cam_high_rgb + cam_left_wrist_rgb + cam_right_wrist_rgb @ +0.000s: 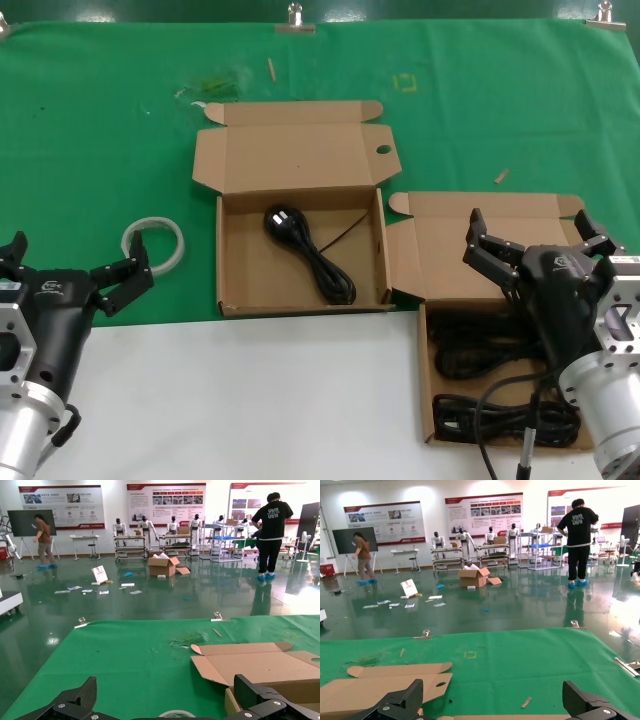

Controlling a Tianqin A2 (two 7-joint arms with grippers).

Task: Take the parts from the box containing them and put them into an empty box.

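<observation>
- Exhibition-hall floor behind; work surface is a green cloth (90,150) over the far half and a white tabletop (230,400) near the robot.
- Receiving box (300,240) sits centre, lid folded back, round hole in the lid. One power cord (310,250) already lies inside it, plug toward the lid side.
- Source box (490,330) stands just to its right, winged lid up. Remaining cords (490,385) are piled inside as dark loops, how many I can't tell.
- Right gripper (528,242) hangs above the source box near its lid edge, fingers spread wide, holding nothing.
- Left gripper (75,272) is parked at the left edge near the tape ring (154,243), fingers also spread and empty.
- Step, as I read it: one transfer done, right arm set up for the next pick.
- Next move calls for dropping into the source box and closing on a single bundle, ideally near the plug so the loops don't trail.
- Risks: loops look tangled, could drag a second cord out; the wing between the two boxes may snag on the carry across.
- Clutter on the cloth: small wooden scraps, a yellow square mark; none in the path.
</observation>
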